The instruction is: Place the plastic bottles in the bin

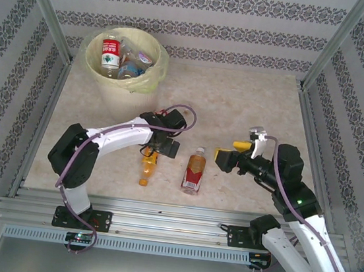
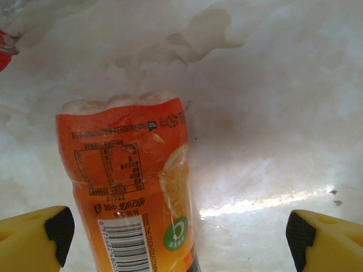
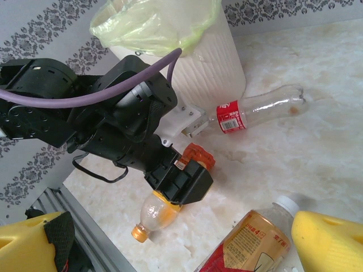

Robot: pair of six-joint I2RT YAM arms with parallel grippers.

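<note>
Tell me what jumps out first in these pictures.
The white bin lined with a yellow bag stands at the far left of the table, several bottles already inside. Mid-table, the left gripper hangs open over a lying orange bottle, and an amber red-labelled bottle lies beside it, near the open right gripper.

Pale beige marbled tabletop (image 1: pixel 251 111), enclosed on three sides by white walls with grey floral-striped wallpaper (image 1: pixel 195 25). Silver aluminium corner posts (image 1: pixel 48 10) stand at the rear. Grooved aluminium rails (image 1: pixel 171 221) span the near edge. Lighting is bright and even.
</note>
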